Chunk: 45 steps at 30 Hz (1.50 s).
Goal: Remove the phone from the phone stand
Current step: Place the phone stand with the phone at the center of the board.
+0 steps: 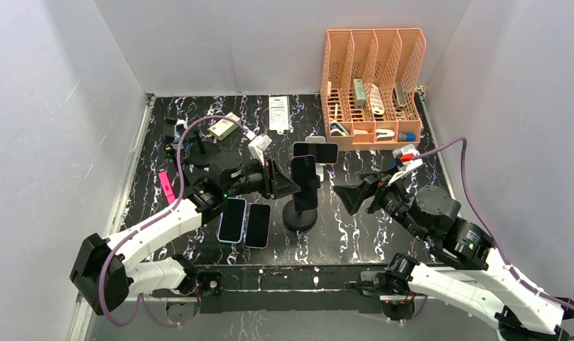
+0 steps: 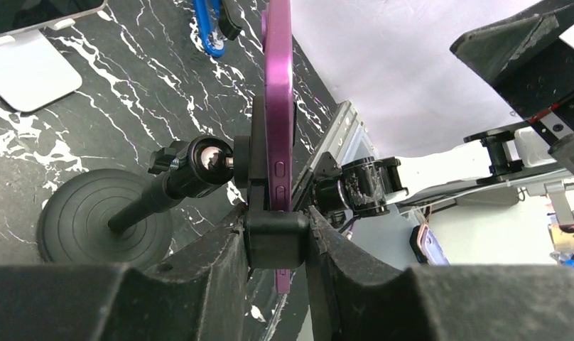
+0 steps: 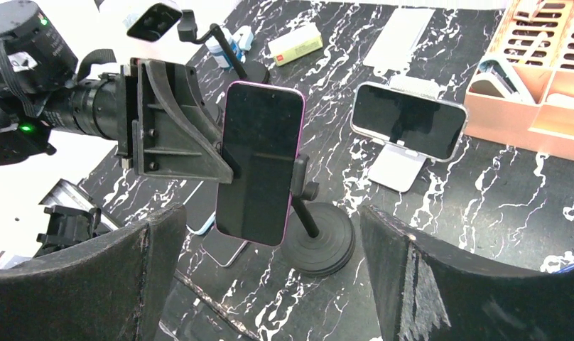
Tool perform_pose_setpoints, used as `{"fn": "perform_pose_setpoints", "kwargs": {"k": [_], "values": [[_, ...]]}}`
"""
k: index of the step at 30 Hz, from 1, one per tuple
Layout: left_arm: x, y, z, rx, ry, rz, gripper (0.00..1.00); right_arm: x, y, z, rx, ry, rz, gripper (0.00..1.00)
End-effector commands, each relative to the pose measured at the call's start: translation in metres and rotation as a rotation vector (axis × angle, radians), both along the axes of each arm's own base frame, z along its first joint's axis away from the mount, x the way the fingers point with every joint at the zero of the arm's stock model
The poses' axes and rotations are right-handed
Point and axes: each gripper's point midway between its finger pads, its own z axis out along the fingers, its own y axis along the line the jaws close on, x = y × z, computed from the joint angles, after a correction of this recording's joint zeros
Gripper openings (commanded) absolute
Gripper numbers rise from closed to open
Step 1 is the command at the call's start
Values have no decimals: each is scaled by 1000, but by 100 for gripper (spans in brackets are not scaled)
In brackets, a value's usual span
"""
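Observation:
A purple phone (image 1: 305, 183) stands upright, screen toward the right arm, clamped in a black phone stand with a round base (image 1: 300, 217). My left gripper (image 1: 288, 186) is at the phone's left edge. In the left wrist view its fingers (image 2: 213, 270) are shut on the stand's black side clamp (image 2: 275, 238), with the phone's purple edge (image 2: 278, 106) running through it. My right gripper (image 1: 348, 195) is open and empty, a little right of the phone. In the right wrist view the phone (image 3: 259, 160) and the base (image 3: 320, 241) lie between my open fingers (image 3: 149, 284).
Two phones (image 1: 232, 219) (image 1: 258, 224) lie flat left of the stand. Another phone (image 1: 316, 151) rests on a white stand behind. An orange organizer (image 1: 373, 85) stands at the back right. A second black stand (image 1: 202, 153) and small boxes (image 1: 224, 126) sit back left.

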Motion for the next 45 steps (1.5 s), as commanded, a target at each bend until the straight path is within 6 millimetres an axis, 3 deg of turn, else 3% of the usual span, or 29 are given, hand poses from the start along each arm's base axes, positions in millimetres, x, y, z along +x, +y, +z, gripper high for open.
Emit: {"fn": "perform_pose_setpoints", "kwargs": {"k": [1, 11, 15, 17, 24, 35, 40, 45], "values": [[3, -6, 42, -116, -199, -24, 0, 2, -2, 14, 46, -66, -8, 99], [0, -7, 28, -116, -177, -30, 0, 7, 3, -5, 8, -48, -13, 99], [0, -2, 17, -95, -141, 0, 23, 7, 9, -12, -4, -25, 2, 99], [-1, 0, 15, -100, -129, 13, 28, 7, 11, -15, -6, -15, 5, 99], [-4, 6, 13, -119, -113, 39, 34, 7, 18, -19, 1, 3, 19, 99], [-1, 14, 13, -108, -124, 83, 55, 10, 20, -16, -50, 9, 24, 99], [5, 25, 18, -95, -168, 152, 67, 20, 26, -26, -119, 97, -28, 99], [9, 32, 25, -109, -195, 200, 69, 22, 36, -32, -144, 178, -31, 99]]}}
